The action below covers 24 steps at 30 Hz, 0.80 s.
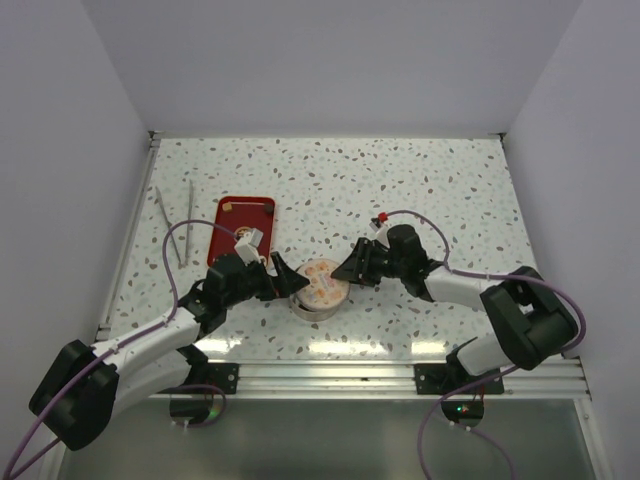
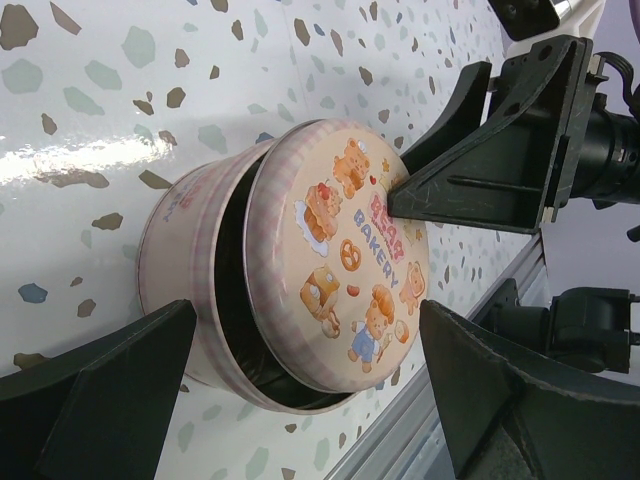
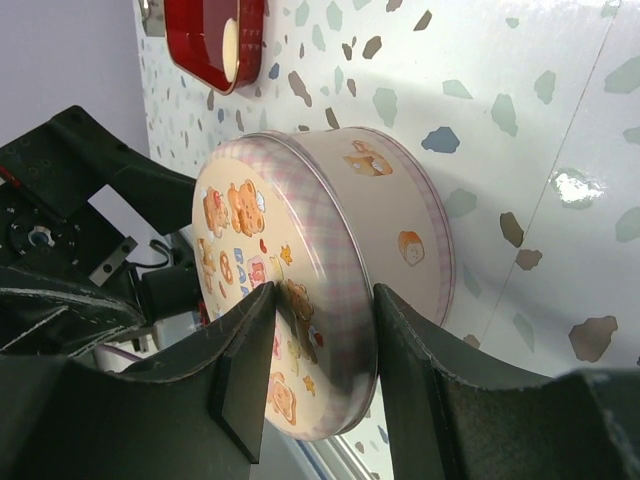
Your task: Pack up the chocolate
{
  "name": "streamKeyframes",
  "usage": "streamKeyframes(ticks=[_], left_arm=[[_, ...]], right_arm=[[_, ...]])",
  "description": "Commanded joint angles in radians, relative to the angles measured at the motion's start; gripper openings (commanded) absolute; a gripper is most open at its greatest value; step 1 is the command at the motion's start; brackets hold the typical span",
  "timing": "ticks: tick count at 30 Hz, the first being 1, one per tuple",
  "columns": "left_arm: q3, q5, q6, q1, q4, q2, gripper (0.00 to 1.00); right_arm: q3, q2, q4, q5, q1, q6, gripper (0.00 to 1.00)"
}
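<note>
Speckled terrazzo tabletop (image 1: 420, 190) under plain white walls. Between both claws, a round bakery tin (image 3: 400, 215), cartoon bears printed on its lid (image 2: 340, 250).

Clamped over the lid's rim at a middling gap, the right claw (image 3: 322, 300): one finger on the printed face, the other against the outer side, apparently for steering the lid.

Lid askew on the tin, with a dark gap open between lid and wall on the side nearest the left claw (image 2: 305, 330).

Spread wide and holding nothing, that left claw, one finger either side of the tin body with no visible contact. Probably stationed there to stop the tin sliding during seating or removal of the lid; impossible to say which.

No chocolate visible through the gap, too dark inside.

Beyond the left claw, well apart from the tin, a red tray (image 1: 255, 225) with one pale cream chunk (image 1: 230, 207) at a far corner, possibly a chocolate piece not yet packed. Further out past the tray, thin metal tongs (image 1: 186, 225) lying untouched.
</note>
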Motion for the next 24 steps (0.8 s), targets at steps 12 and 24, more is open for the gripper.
streamKeyframes(ticks=[12, 24], left_arm=[[0.018, 0.036, -0.003, 0.004, 0.041, 0.008, 1.0], [0.024, 0.039, -0.006, 0.004, 0.049, 0.008, 1.0]], right_arm=[[0.054, -0.007, -0.082, 0.023, 0.053, -0.059, 0.46], [0.076, -0.019, -0.112, 0.039, 0.068, -0.07, 0.47]])
